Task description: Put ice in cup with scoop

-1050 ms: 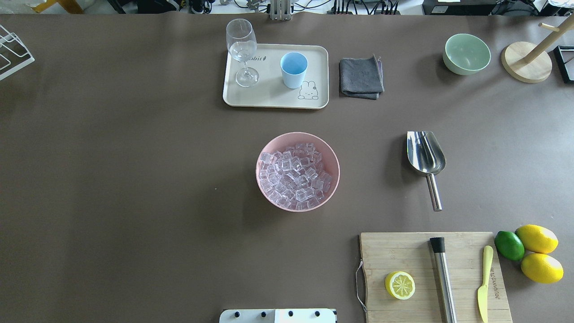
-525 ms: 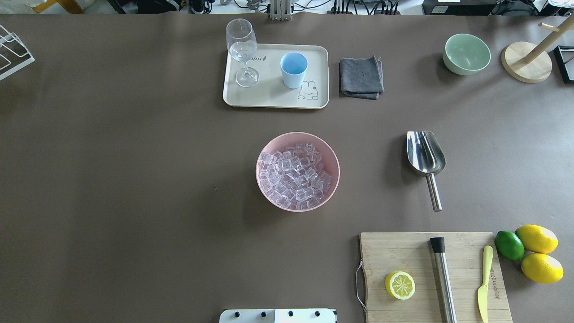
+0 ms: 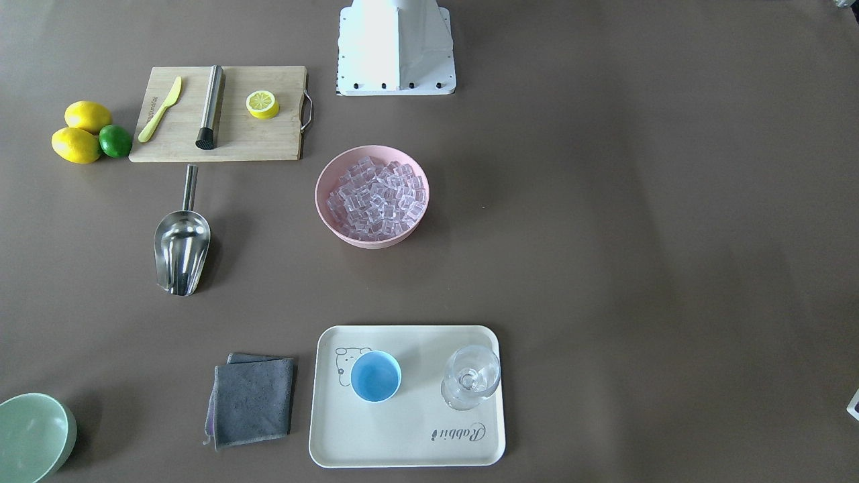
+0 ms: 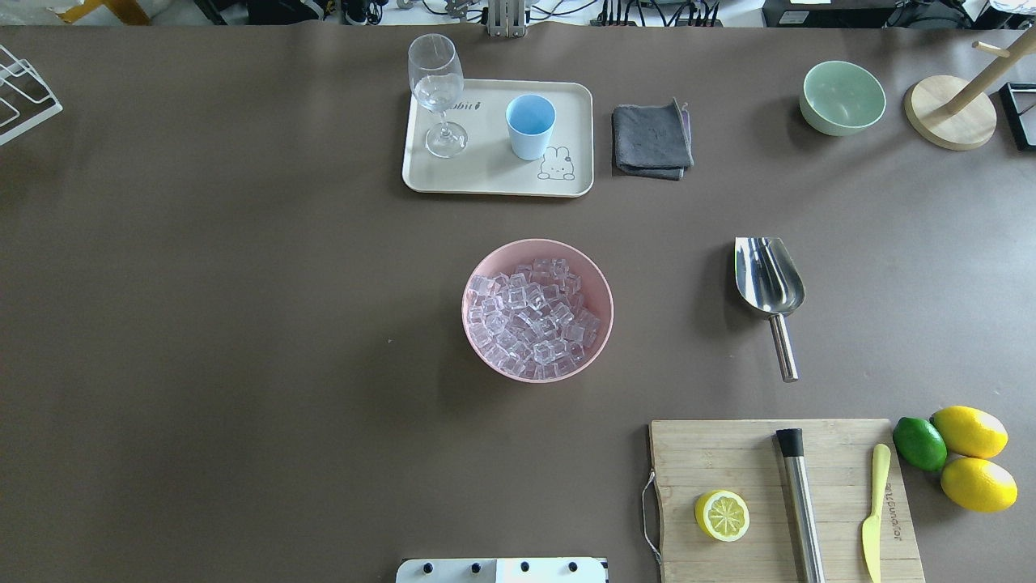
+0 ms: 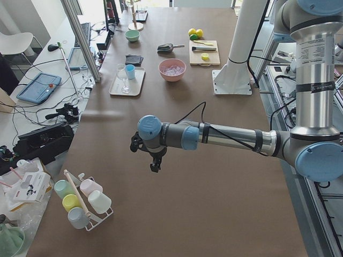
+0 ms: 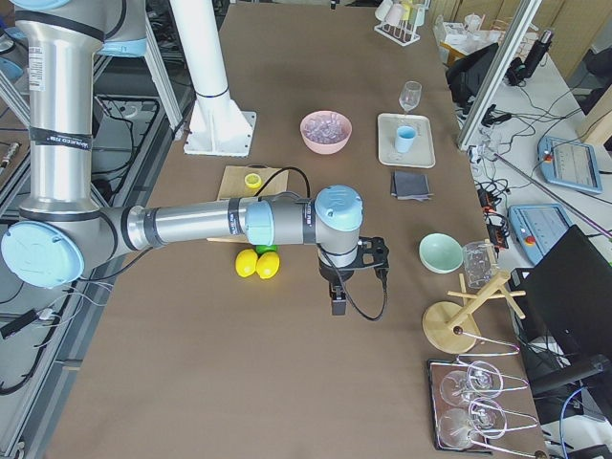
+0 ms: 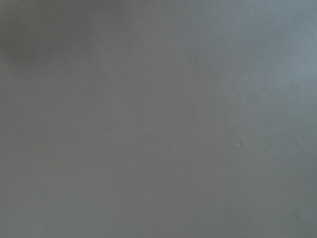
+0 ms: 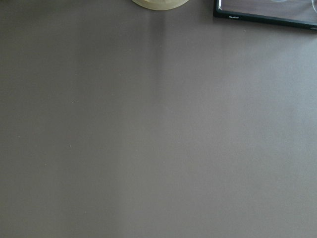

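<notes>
The ice (image 4: 534,312) fills a pink bowl (image 4: 477,275) at the table's middle. The light-blue cup (image 4: 530,125) stands upright on a cream tray (image 4: 486,178) at the far side, next to a stemmed glass (image 4: 437,89). The steel scoop (image 4: 769,283) lies on the table right of the bowl, handle towards the robot. My left gripper (image 5: 155,163) shows in the exterior left view, far from the bowl; my right gripper (image 6: 338,304) shows only in the exterior right view, past the lemons. I cannot tell if either is open or shut. Both wrist views show mostly bare table.
A cutting board (image 4: 728,453) at the near right holds a lemon half (image 4: 721,515), a steel cylinder (image 4: 800,502) and a yellow knife (image 4: 874,510). Two lemons and a lime (image 4: 919,443) lie beside it. A grey cloth (image 4: 651,139), a green bowl (image 4: 842,97) and a wooden stand (image 4: 951,113) are at the far right.
</notes>
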